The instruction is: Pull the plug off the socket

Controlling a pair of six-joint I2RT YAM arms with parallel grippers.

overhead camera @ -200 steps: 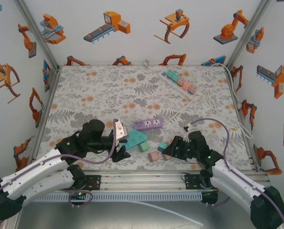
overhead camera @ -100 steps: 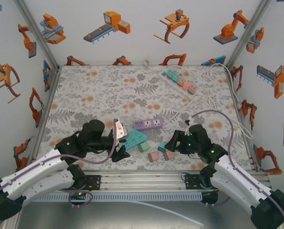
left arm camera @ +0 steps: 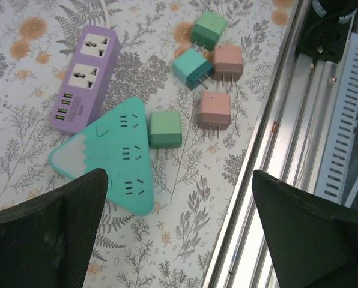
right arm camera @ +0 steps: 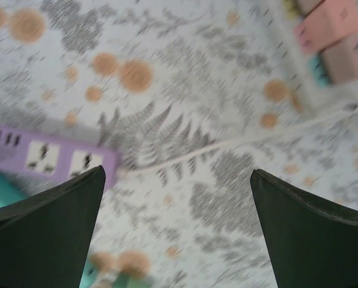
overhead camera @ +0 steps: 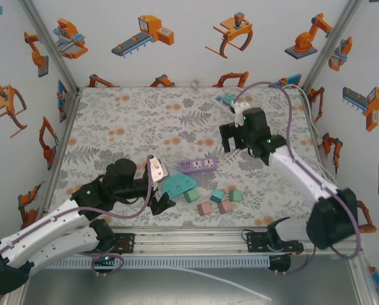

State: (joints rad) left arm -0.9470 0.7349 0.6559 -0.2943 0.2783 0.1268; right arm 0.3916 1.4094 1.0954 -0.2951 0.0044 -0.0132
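A teal triangular socket (overhead camera: 179, 185) (left arm camera: 110, 156) lies flat near the front of the mat, its slots bare. A green plug (overhead camera: 191, 197) (left arm camera: 166, 129) lies on the mat against its right edge. My left gripper (overhead camera: 164, 189) (left arm camera: 179, 234) hovers open beside it, and its left finger (left arm camera: 47, 240) covers part of the socket's edge. My right gripper (overhead camera: 233, 143) (right arm camera: 179, 234) is raised over the mat's back right, open, nothing between its fingers. Below it run a purple power strip (overhead camera: 198, 165) (right arm camera: 53, 157) and a white cord (right arm camera: 227, 150). The right wrist view is blurred.
Several loose plugs lie front centre: two pink (overhead camera: 205, 208) (overhead camera: 226, 206), a teal one (overhead camera: 217, 195), a green one (overhead camera: 235, 196). A white strip with plugs in it (overhead camera: 240, 108) (right arm camera: 335, 30) sits at the back right. The aluminium rail (left arm camera: 299, 120) borders the front edge.
Both grippers have opened wide. The right arm has lifted from the loose plugs at the front and swung toward the back, leaving a green plug there. The left arm barely moved.
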